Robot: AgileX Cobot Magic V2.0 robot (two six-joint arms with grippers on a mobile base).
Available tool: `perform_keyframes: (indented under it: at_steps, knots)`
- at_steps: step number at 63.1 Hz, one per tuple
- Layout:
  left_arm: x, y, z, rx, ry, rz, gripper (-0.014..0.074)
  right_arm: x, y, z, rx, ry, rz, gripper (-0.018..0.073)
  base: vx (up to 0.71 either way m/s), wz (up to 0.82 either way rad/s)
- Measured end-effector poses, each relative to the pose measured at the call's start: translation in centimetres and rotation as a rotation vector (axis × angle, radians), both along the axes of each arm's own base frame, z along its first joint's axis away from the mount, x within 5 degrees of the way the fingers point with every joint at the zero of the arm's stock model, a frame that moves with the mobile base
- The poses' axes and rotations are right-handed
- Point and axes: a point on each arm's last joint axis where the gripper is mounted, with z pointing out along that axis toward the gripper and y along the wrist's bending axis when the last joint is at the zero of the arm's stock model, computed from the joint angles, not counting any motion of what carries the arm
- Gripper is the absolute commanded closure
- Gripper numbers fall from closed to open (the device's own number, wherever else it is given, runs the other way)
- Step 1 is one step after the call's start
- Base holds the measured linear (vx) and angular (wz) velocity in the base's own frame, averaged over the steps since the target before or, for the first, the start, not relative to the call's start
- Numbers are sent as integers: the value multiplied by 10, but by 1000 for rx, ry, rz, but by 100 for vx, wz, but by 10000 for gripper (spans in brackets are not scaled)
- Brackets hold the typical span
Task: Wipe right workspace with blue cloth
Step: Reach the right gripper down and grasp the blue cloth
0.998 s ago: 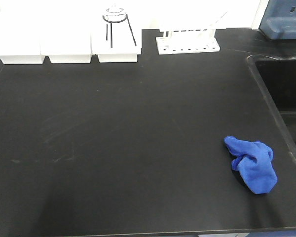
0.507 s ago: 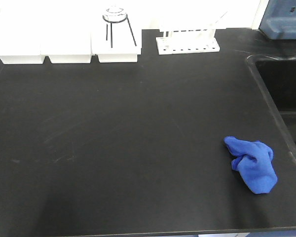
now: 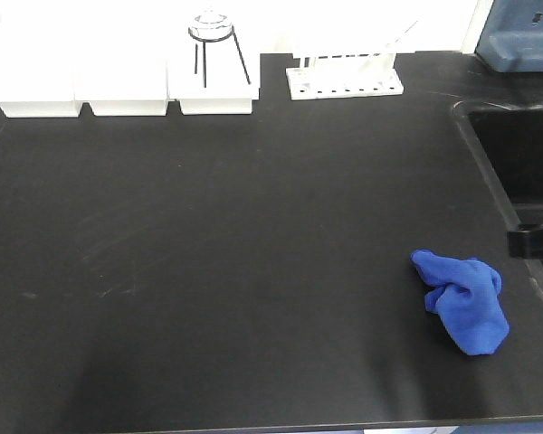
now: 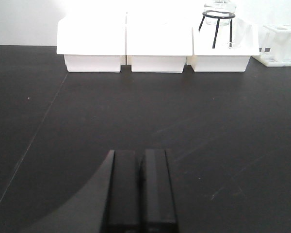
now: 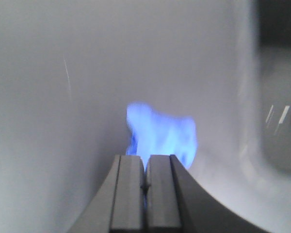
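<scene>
lab | black benchtop (image 3: 208, 271) | test-tube rack (image 3: 344, 83) | tripod stand (image 3: 204, 63) | sink (image 3: 525, 154)

Cloth (image 3: 462, 300) lies front-right on the benchtop (image 3: 235, 235) beside the sink (image 3: 525, 172); bins (image 3: 81, 90) line the back.

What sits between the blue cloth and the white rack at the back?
Nothing. The front view shows only bare black benchtop stretching from the blue cloth to the white rack.
</scene>
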Motion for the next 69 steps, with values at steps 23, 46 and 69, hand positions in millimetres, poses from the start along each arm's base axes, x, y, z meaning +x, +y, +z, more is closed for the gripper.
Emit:
perform_keyframes:
  at_steps: [23,46,69]
  knots:
    - [0,0,0,0,0,0,602,42,0,-45,-21,199,3,-83,0,0]
    - [0,0,0,0,0,0,602,81,0,-116,-50,402,17,-1,0,0]
    - [0,0,0,0,0,0,602,92,0,-145,-55,469,16,526,0,0]
